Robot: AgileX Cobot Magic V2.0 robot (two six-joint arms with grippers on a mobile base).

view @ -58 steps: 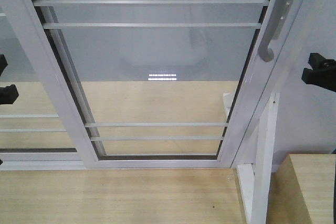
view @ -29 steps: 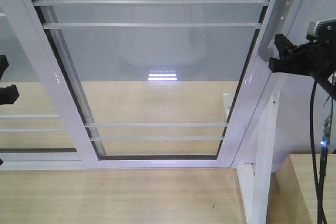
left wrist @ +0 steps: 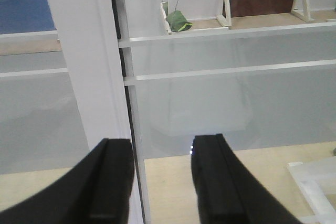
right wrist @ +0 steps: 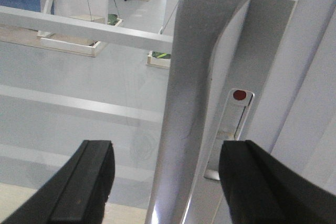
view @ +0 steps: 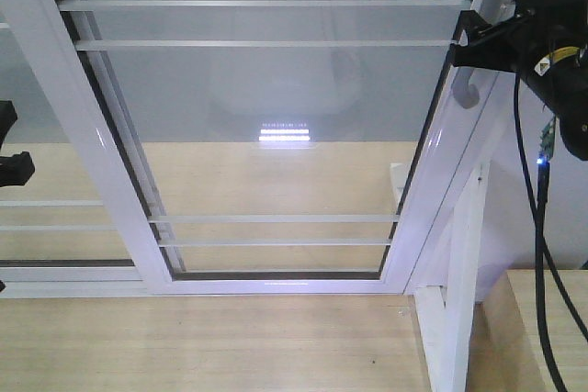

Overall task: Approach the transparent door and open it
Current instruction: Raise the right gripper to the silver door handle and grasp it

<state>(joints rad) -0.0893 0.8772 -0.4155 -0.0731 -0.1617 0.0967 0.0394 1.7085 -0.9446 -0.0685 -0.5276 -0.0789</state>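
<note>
The right claw (right wrist: pixel 168 182) sits astride the curved silver handle (right wrist: pixel 184 103) of the transparent door (view: pixel 266 89).
Its fingers are spread wide, one on each side of the handle, with a gap showing on both sides. The door's glass and thin white bars stretch away to this claw's left. The left claw (left wrist: pixel 157 179) is also spread wide and holds nothing, and a white frame stile (left wrist: pixel 86 66) rises just ahead of its left finger.
</note>
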